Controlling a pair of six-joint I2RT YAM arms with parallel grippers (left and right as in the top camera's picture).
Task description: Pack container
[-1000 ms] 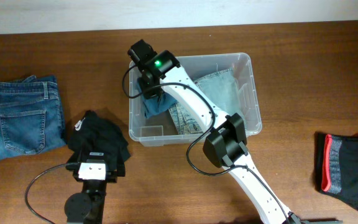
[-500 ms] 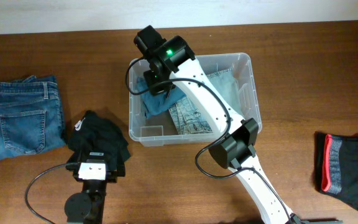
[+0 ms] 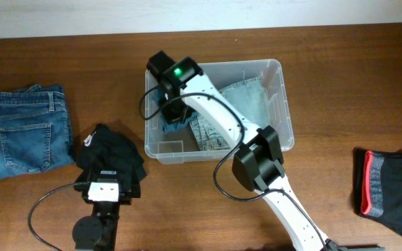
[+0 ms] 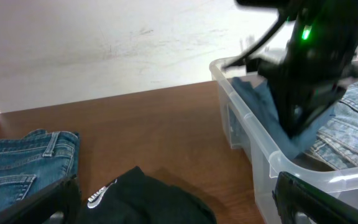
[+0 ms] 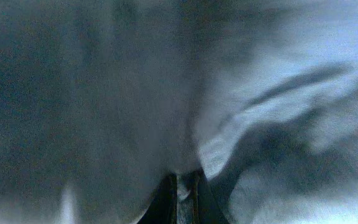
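The clear container (image 3: 279, 67) stands at the table's middle; it also shows in the left wrist view (image 4: 261, 163). Light patterned jeans (image 3: 246, 97) lie inside it. My right gripper (image 3: 172, 116) is low in the container's left part, shut on a dark blue garment (image 3: 175, 127). In the right wrist view its fingers (image 5: 184, 186) pinch that blue cloth (image 5: 104, 93), which fills the frame. My left gripper (image 4: 179, 208) is open, its fingers well above a black garment with a white logo (image 4: 142, 199) (image 3: 114, 150), which lies left of the container.
Folded blue jeans (image 3: 26, 129) lie at the far left, also seen in the left wrist view (image 4: 17, 165). A black garment with a red stripe (image 3: 389, 192) lies at the right edge. The right arm's cable loops over the container's left rim.
My right gripper has moved a little toward the front in the container's left part, still holding the blue garment. The left arm has not moved.
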